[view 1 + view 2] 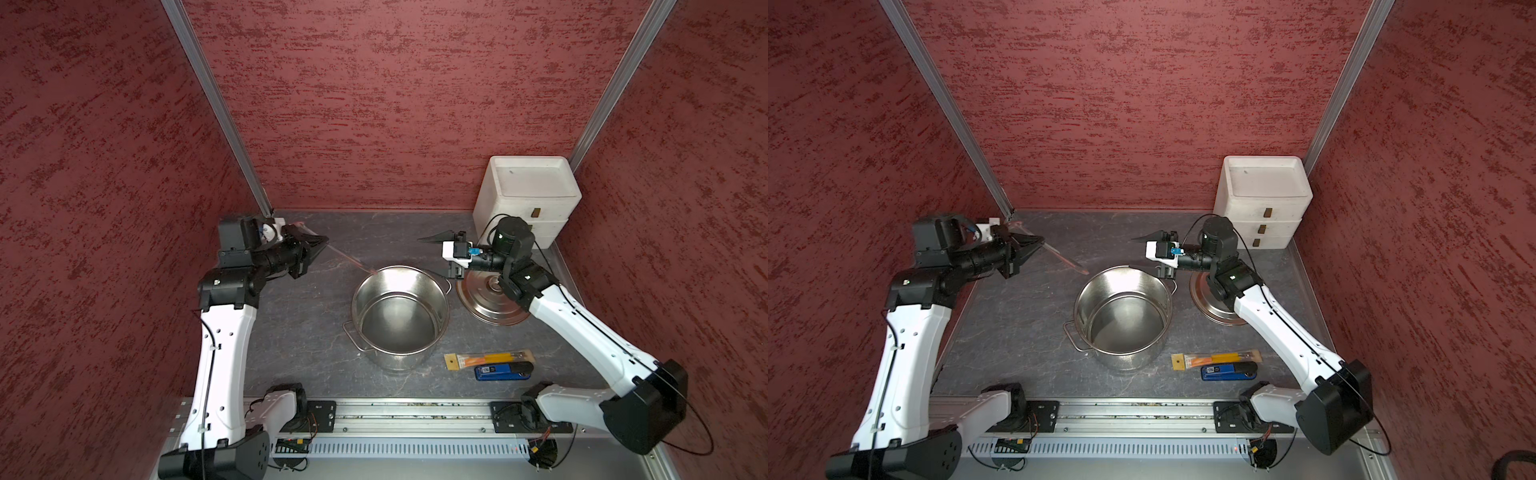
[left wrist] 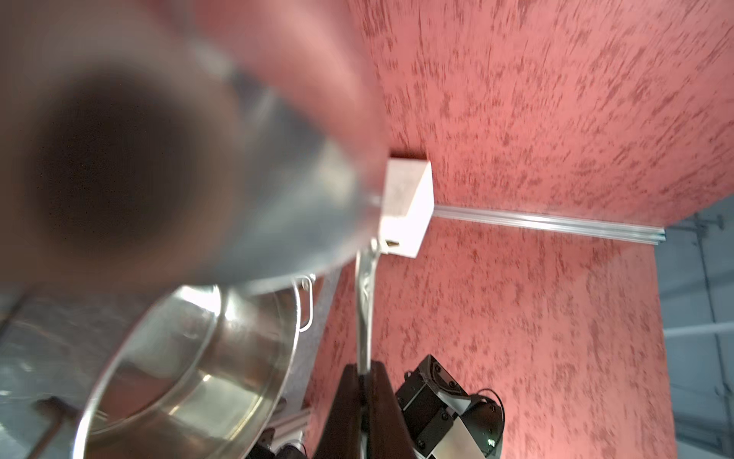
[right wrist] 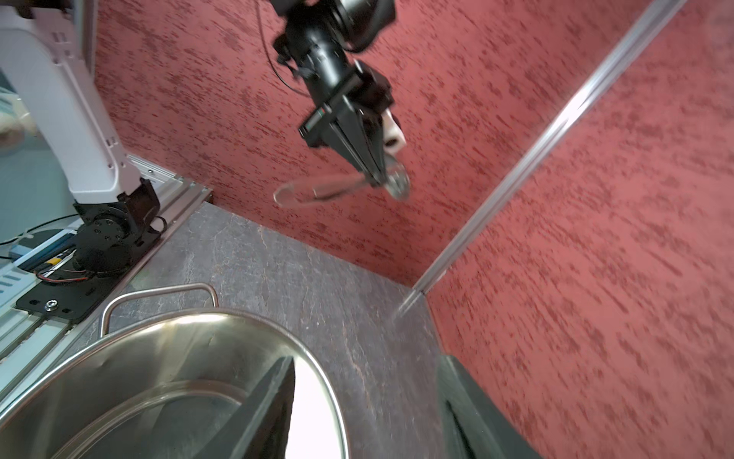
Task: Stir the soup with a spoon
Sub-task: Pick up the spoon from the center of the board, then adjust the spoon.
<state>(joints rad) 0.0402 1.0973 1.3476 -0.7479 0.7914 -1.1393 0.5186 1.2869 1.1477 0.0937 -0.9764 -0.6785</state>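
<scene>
Red textured walls enclose a grey stone-patterned table (image 1: 299, 332). Near its far left corner, the left gripper (image 1: 322, 240) has its jaws clamped tight on the long-handled metal ladle spoon (image 1: 353, 259). The spoon's blurred shaft seems to slant toward the rim of the shiny steel pot (image 1: 374, 299) at the table's middle. Over the pot's far right rim the right gripper (image 1: 430, 255) hangs, jaws partly apart and empty, beside the round steel lid (image 1: 478, 299).
</scene>
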